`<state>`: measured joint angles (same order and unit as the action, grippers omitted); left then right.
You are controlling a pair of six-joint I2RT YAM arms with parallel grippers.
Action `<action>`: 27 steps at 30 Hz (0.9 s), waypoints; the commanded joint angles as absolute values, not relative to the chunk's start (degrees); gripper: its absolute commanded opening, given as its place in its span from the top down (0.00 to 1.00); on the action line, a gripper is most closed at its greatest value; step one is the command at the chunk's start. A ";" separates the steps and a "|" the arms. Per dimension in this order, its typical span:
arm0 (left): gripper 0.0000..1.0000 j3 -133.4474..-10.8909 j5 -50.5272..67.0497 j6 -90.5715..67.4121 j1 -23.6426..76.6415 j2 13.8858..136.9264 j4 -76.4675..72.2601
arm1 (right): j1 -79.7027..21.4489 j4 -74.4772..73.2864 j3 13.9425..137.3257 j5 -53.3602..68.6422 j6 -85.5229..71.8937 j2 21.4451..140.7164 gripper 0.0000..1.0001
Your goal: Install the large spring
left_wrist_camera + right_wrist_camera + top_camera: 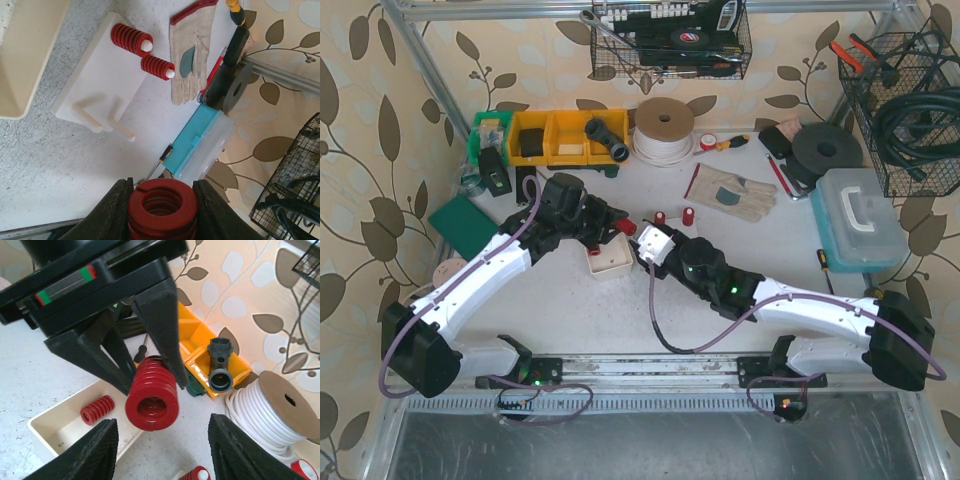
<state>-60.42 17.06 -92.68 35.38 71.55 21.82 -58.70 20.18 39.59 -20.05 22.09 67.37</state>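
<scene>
Red coils of the large spring (151,405) clamped between the two black fingers of the left pincer (161,190), held clear of the desk (60,170), hollow end turned toward the right wrist camera. Closed on the spring from both sides, each finger pressed against the outer turns.

Right pincer (164,426) half open, nothing between its fingers, pointed at the held spring from close in front.

Just below and beside the spring, a beige tray (55,427) with one small red spring (97,409) lying on its side inside.

Ahead of the left pincer in its own wrist view, a white plate (100,75) flat on the desk, just beside the tray. Two bare pegs (90,117) along its nearer edge. Two short red springs (131,37) seated on the pegs at its farther edge, white peg tips showing through their ends. Well apart from the large spring, no contact between them.

Past the plate, a pale work glove (192,45) palm down, then a teal box (195,145) off to the side.

At the back of the desk, yellow bins (565,135), a black pipe fitting (220,372) resting in one of them, and a spool of white cord (265,415) next to the bins.
</scene>
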 commanded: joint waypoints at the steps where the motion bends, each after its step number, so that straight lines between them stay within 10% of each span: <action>1: 1.00 -61.96 18.02 -91.50 35.86 69.39 20.35 | -58.92 19.53 41.75 -17.32 21.10 68.87 0.48; 27: 1.00 -62.05 18.90 -91.37 35.91 69.35 19.62 | -59.03 20.19 45.56 -18.28 21.71 73.98 0.57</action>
